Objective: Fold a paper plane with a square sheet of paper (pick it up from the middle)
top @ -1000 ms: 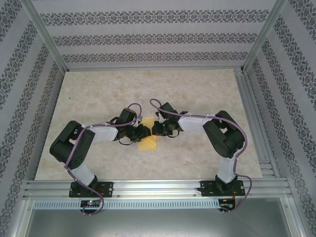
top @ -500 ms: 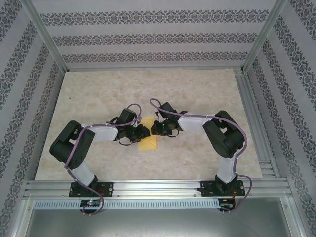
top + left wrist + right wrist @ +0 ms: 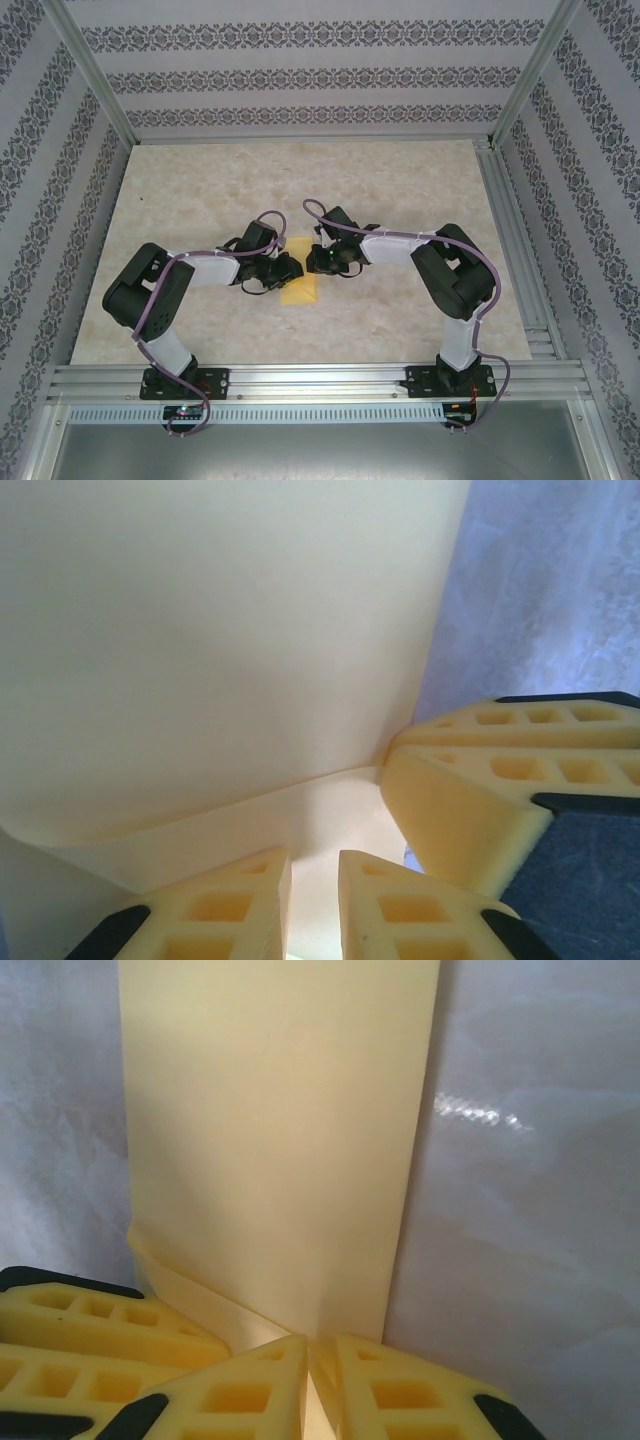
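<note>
One fold looks done: the sheet of paper (image 3: 298, 281) lies doubled on the table (image 3: 400, 180), between both arms. Right gripper (image 3: 320, 1355) pinches its edge; left gripper (image 3: 315, 885) straddles it, grip unclear. Nose and wing folds remain.

beige marbled tabletop (image 3: 400, 180), patterned grey wallpaper walls (image 3: 300, 70), aluminium frame rails (image 3: 320, 380)
</note>
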Available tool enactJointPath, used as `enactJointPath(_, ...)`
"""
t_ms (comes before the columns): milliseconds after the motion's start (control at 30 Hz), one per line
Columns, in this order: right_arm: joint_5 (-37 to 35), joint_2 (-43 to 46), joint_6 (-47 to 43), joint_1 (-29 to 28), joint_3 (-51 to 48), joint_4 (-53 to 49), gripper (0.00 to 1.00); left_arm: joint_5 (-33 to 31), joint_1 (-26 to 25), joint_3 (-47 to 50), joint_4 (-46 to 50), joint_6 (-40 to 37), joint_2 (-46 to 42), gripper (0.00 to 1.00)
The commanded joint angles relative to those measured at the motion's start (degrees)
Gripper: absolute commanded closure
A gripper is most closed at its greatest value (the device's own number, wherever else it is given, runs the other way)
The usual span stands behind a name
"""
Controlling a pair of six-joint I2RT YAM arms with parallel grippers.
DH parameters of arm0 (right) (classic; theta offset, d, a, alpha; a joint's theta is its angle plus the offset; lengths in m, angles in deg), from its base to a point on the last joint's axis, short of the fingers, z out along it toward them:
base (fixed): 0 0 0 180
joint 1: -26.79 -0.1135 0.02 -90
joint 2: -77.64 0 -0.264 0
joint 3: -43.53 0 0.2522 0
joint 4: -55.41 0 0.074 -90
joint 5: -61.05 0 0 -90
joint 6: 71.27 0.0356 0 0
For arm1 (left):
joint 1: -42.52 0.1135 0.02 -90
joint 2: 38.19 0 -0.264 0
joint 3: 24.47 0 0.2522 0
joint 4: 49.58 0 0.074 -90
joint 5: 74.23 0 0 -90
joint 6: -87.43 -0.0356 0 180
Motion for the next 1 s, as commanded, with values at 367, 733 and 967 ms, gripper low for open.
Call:
enactJointPath(367,-2.20,-1.26,-1.22,-0.55,2.23,-0.96,0.93,-0.38,-0.32,0.03,-0.24,1.09,0.64,0.80)
enactJointPath(733,-4.60,-3.35,-1.22,-0.70,3.39,-3.33,0.95,1.68,-0.29,-0.68,-1.16,1.16,-3.33,0.74)
enactJointPath(967,-4.71,-4.12,-0.72,-0.70,3.83,-4.02,0.95,3.70,-0.87,-0.39,-2.65,1.67,-3.85,0.72)
